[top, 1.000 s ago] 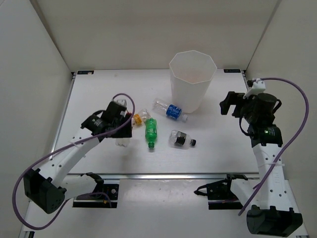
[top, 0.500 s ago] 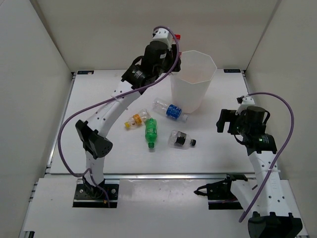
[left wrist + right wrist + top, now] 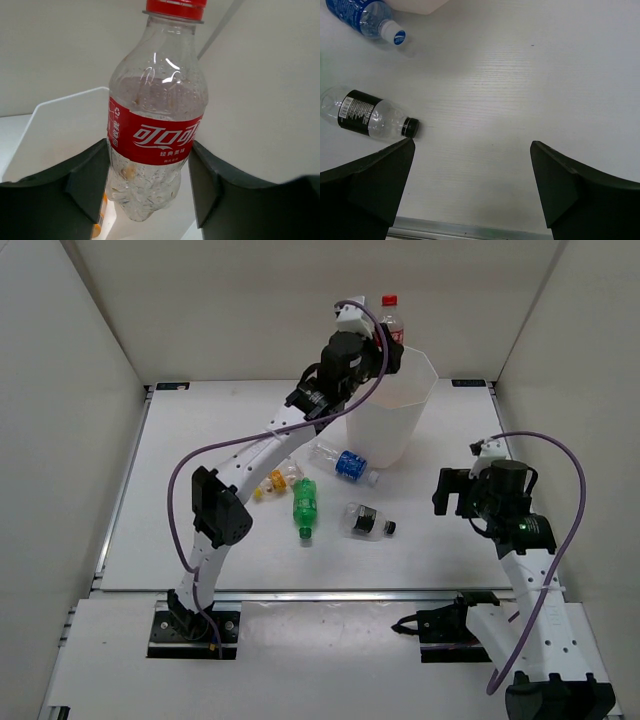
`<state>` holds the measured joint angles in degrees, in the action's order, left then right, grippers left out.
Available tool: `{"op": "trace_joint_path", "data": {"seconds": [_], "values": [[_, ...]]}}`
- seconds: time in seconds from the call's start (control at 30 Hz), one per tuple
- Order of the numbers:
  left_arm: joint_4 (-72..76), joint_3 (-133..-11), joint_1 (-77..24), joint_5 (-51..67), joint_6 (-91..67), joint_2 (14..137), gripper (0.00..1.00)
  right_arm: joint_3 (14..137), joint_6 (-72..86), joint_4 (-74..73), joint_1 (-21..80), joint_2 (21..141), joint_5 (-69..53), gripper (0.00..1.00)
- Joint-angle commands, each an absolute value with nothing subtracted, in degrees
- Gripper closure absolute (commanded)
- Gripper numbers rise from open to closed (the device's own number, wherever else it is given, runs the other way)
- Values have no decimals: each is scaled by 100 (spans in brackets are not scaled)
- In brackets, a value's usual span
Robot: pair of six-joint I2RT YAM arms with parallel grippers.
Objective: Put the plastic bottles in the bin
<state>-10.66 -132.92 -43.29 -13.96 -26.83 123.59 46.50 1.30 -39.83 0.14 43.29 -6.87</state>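
My left gripper (image 3: pixel 385 342) is opening around a clear bottle with a red label and red cap (image 3: pixel 390 320), upright above the left rim of the tall white bin (image 3: pixel 392 400). In the left wrist view the bottle (image 3: pixel 157 115) sits between my two fingers (image 3: pixel 150 185) with the bin's rim (image 3: pixel 65 100) behind it. On the table lie a blue-label bottle (image 3: pixel 345 462), a green bottle (image 3: pixel 304 506), an orange one (image 3: pixel 275 480) and a black-label bottle (image 3: pixel 365 521). My right gripper (image 3: pixel 455 490) is open and empty above the table, right of the black-label bottle (image 3: pixel 367 116) and the blue-label bottle (image 3: pixel 365 17).
White walls enclose the table on three sides. A metal rail (image 3: pixel 330 593) runs along the table's near edge. The arms' purple cables (image 3: pixel 575 510) loop beside them.
My left arm has lifted the red-label bottle from the table's left side up and right to the bin's rim. My right arm has drawn slightly nearer and left.
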Motion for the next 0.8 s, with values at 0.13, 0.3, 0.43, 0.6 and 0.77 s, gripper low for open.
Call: {"op": "trace_joint_path", "data": {"seconds": [0.13,0.3,0.43,0.6,0.77], "values": [[-905,-13438,-4588,-1520,-2347,12173,1,4518,35,-3736,342,4245,-879,1],[-1178,-13105,-4623,-1310,-2268,11542,1,4500,-378,-3508,1097,4403,-1020,0],[-1852,-12387,-4597,-1318,-2232,10656,1,4447,-465,-3296,1940,4614,-1010,1],[-2565,-9596,-4386,-1352,-2460,8768,1,4289,-614,-2690,2793,5070,-1221,1],[-3232,-6642,-3736,-1029,-3233,6709,2,4403,-721,-2373,3067,6123,-1433,0]]}}
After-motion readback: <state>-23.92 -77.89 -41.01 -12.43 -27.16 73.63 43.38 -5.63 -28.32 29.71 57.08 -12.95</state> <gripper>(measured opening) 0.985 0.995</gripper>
